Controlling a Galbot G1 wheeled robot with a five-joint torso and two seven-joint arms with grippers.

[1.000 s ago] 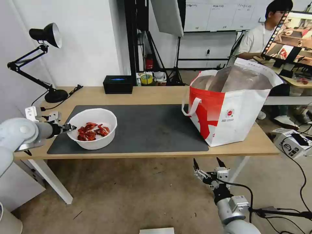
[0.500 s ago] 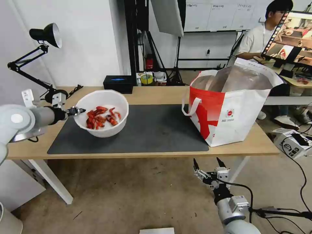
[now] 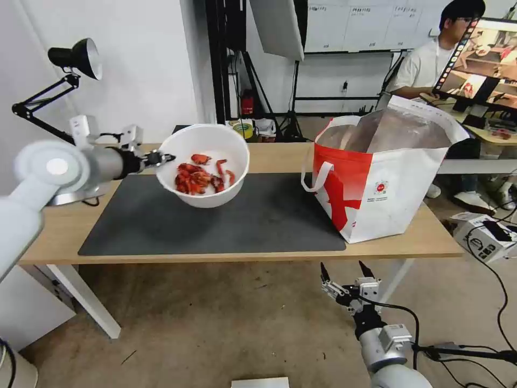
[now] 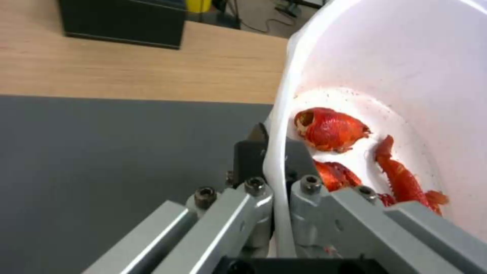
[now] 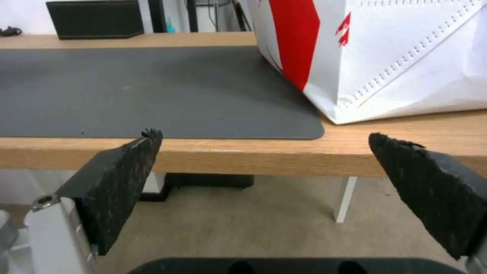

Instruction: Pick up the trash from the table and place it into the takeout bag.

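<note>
The table (image 3: 258,156), a long light-wood top on white legs, is spread across the head view, with a large dark grey mat (image 3: 215,226) laid over its middle. The takeout bag (image 3: 388,178), red and white with a silver foil lining, is stood upright at the table's 3 o'clock end, partly on the mat's edge; its mouth is held open upward and a white strap handle is hung down its near side. In the right wrist view, the bag's lower corner (image 5: 385,57) is seen resting on the wood just beside the mat.

The white bowl (image 3: 203,164) is held lifted above the mat's 11 o'clock part, clear of the surface, tilted slightly, with red scraps (image 3: 196,178) gathered in its bottom. Its rim at 9 o'clock is pinched by the left gripper (image 3: 156,159), one finger outside the wall and one inside, as shown close up in the left wrist view (image 4: 276,167).

The right gripper (image 3: 344,275) is kept low in front of the table's near edge, toward 5 o'clock, with its jaws spread wide and nothing between them.
</note>
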